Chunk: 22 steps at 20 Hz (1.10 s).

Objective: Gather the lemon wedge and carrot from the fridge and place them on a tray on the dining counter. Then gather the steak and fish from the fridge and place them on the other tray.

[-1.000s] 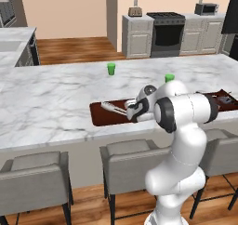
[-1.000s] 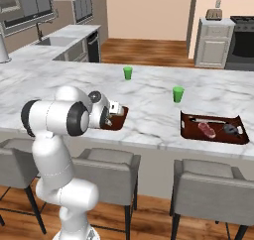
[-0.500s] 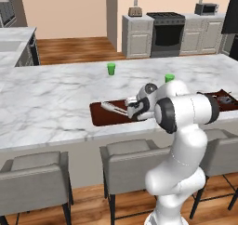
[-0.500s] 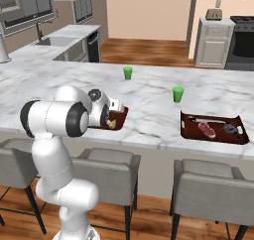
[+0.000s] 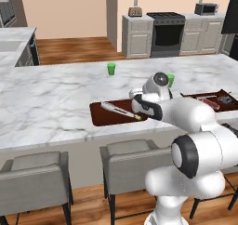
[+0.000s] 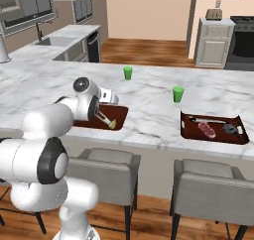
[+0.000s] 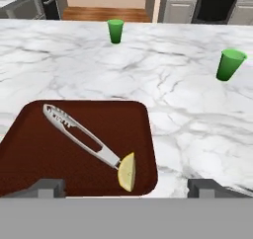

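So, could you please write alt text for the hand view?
A lemon wedge lies on a dark brown tray beside silver tongs, on a white marble counter. Two green cups stand farther off. The open tool's fingertips frame the bottom edge.

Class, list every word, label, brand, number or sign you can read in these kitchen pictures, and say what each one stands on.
None: no readable text anywhere.
The green cups, the brown tray, the tongs and the lemon wedge carry no print.
The range's control strip is too small to read.

base views flank, hand view close overhead
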Tool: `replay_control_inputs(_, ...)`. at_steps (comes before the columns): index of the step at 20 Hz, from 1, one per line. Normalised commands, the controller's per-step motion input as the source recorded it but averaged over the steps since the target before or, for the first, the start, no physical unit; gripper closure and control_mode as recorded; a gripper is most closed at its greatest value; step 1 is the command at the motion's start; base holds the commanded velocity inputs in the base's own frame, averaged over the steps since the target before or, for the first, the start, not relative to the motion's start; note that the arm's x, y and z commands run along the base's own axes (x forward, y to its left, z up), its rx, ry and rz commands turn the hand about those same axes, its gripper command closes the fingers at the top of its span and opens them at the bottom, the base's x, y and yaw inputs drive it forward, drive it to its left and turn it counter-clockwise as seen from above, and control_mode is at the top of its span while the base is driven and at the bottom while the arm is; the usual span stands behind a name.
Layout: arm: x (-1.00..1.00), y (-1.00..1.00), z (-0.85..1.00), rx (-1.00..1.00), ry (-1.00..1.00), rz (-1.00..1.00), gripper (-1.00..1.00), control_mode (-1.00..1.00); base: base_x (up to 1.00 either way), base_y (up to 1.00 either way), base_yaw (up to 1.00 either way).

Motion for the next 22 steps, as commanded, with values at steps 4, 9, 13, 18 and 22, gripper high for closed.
replay_control_inputs(4,-1.00,0.00,1.00,0.00,0.09,0.00,-1.00,-1.00,0.00,0.00,0.00)
replay_control_inputs(9,-1.00,-0.03,1.00,0.00,0.08,0.00,-1.00,-1.00,0.00,0.00,0.00)
replay_control_inputs(13,-1.00,-0.01,1.00,0.00,0.05,0.00,-1.00,-1.00,0.00,0.00,0.00)
replay_control_inputs(18,-1.00,0.00,0.83,-0.02,0.02,0.00,-1.00,-1.00,0.00,0.00,0.00)
replay_control_inputs(22,-1.00,0.00,0.31,-0.01,0.00,0.00,-1.00,-1.00,0.00,0.00,0.00)
